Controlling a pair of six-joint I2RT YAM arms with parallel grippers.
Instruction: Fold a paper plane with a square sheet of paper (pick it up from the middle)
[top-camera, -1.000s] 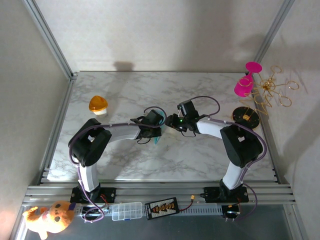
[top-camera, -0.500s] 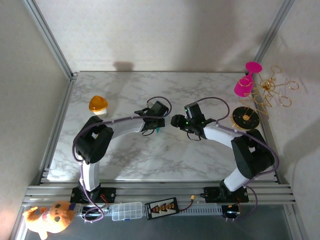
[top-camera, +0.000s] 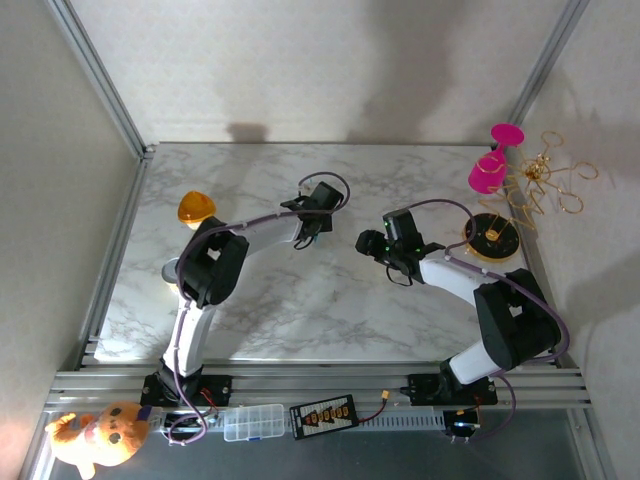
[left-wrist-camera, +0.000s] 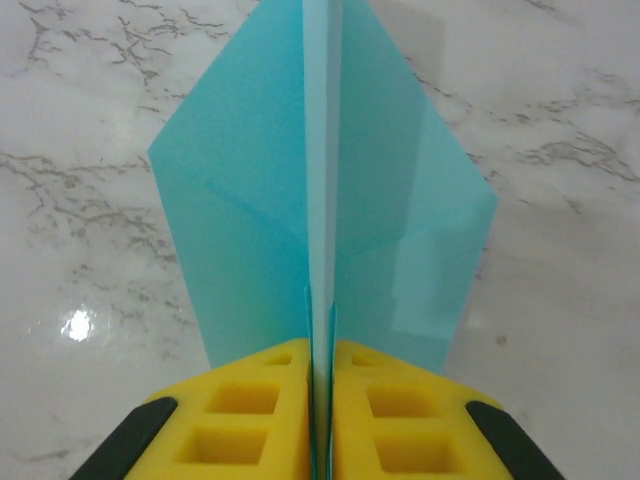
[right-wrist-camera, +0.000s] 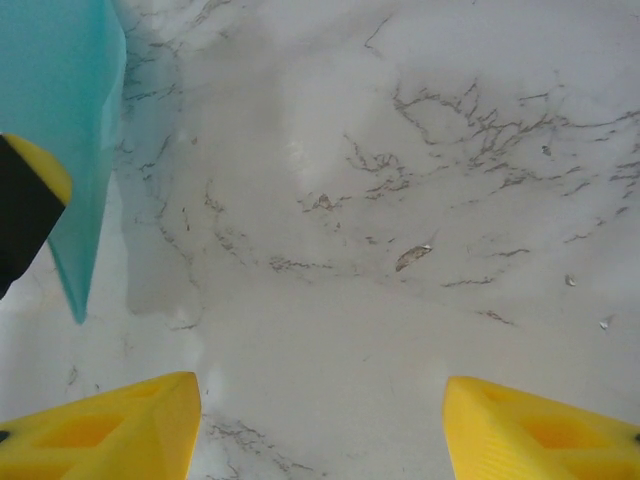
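Here left claw (left-wrist-camera: 321, 395) pinches teal paper plane (left-wrist-camera: 250, 180).

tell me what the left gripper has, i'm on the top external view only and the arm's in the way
Observer: On the left wrist view the left gripper is shut on the paper plane, pinching its centre crease.
Operator: are the wings out
Observer: Yes, one wing spreads to each side of the crease, and the plane narrows away from the gripper, above the table.
Operator: right gripper holding anything
Observer: No. On the right wrist view the right gripper is open, with bare table between its jaws. A pointed corner of the plane sits at that view's upper left.
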